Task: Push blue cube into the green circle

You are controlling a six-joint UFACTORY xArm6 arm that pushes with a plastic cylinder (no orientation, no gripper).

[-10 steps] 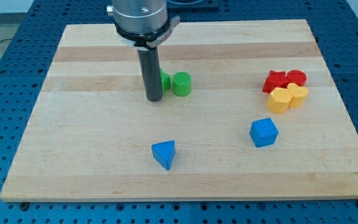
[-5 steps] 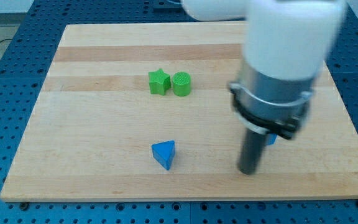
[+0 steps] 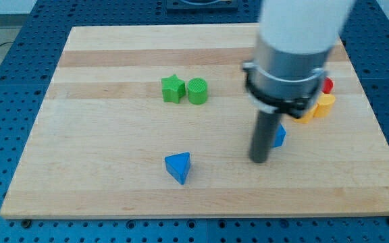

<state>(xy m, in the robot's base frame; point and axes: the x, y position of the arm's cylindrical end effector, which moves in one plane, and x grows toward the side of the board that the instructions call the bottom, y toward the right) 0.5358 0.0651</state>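
Observation:
My tip (image 3: 259, 160) rests on the wooden board right of centre. The blue cube (image 3: 279, 136) sits just up and right of the tip, mostly hidden behind the rod; whether they touch cannot be told. The green circle block (image 3: 197, 90) stands at the upper middle, well to the left of the cube, with a green star block (image 3: 172, 88) touching its left side.
A blue triangle block (image 3: 179, 167) lies at the lower middle, left of my tip. Yellow blocks (image 3: 321, 106) and a red block (image 3: 327, 85) show partly behind the arm at the right. The board's edge (image 3: 201, 214) runs along the view's bottom.
The arm swung from the green blocks over to the right side, then shifted slightly left and up. The blue cube now sits a little further up and left.

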